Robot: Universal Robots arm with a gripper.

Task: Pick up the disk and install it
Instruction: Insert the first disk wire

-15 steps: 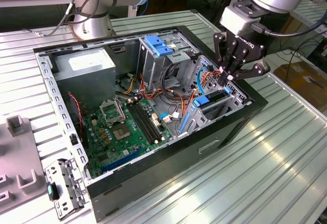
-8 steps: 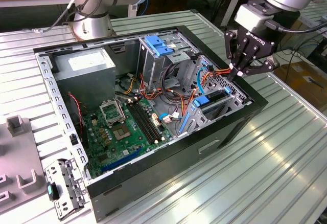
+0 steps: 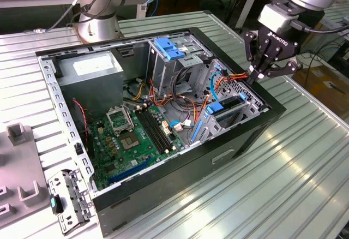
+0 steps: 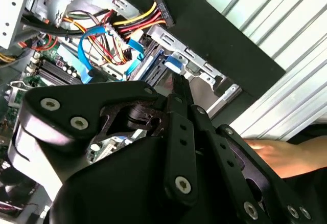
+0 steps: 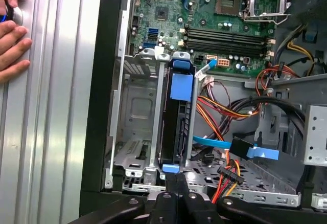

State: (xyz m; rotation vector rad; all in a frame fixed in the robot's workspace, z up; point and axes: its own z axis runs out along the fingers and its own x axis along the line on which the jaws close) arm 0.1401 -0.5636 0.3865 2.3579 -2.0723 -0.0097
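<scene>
The disk [image 5: 180,111] stands on edge inside a drive bay at the side of the open computer case [image 3: 240,141] toward the exterior view's right. Its blue plastic rail [image 5: 182,86] runs along the top, and it also appears as a blue-fronted block [image 3: 224,108] in the exterior view. My gripper [image 3: 255,76] hangs over the case rim just beyond the bay, shut with the fingers pressed together and nothing between them. In both wrist views the fingertips [image 5: 176,179] [image 4: 179,83] sit right at the disk's near blue end [image 5: 170,168]; I cannot tell whether they touch it.
Red, yellow and blue cables [image 5: 230,132] lie beside the bay. The motherboard [image 3: 136,135], a grey power-supply box [image 3: 90,67] and a metal cage with a blue latch [image 3: 169,48] fill the case. A person's hand [image 5: 13,35] rests on the table beside the case.
</scene>
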